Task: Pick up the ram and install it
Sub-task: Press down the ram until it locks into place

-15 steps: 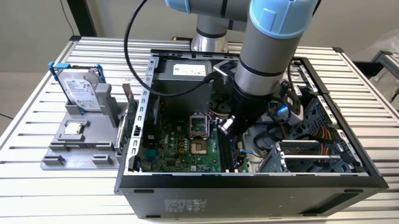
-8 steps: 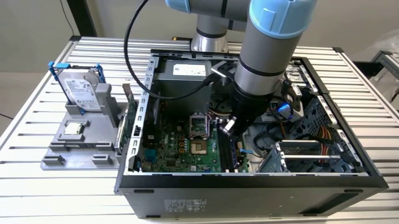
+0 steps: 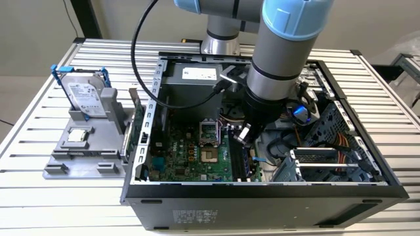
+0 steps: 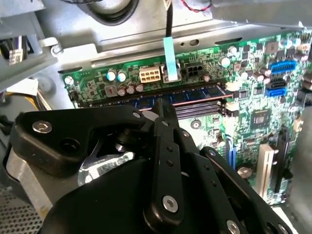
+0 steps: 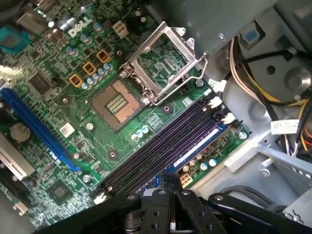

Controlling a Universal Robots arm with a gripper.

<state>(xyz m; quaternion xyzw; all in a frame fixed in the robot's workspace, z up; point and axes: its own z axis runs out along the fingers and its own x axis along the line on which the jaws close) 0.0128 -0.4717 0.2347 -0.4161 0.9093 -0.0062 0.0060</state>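
— Now, on the exterior view's left stands the gray holder (image 3: 84, 147); where is the ram (image 5: 195, 147)?

— Right of it, in the motherboard's (image 3: 190, 160) slot, under the pincer (image 3: 244, 137). The pincer is not spread. Pressing straight down seems best.

Arm reaching steeply down, gripper (image 3: 244, 138) low, jaws drawn together.

My gripper (image 4: 163, 109) was matt black plastic with bright metal screws. The motherboard (image 5: 83, 102) looked glossy green, its memory slots (image 5: 161, 146) smooth dark plastic. The computer case (image 3: 262, 189) was dull grey metal.
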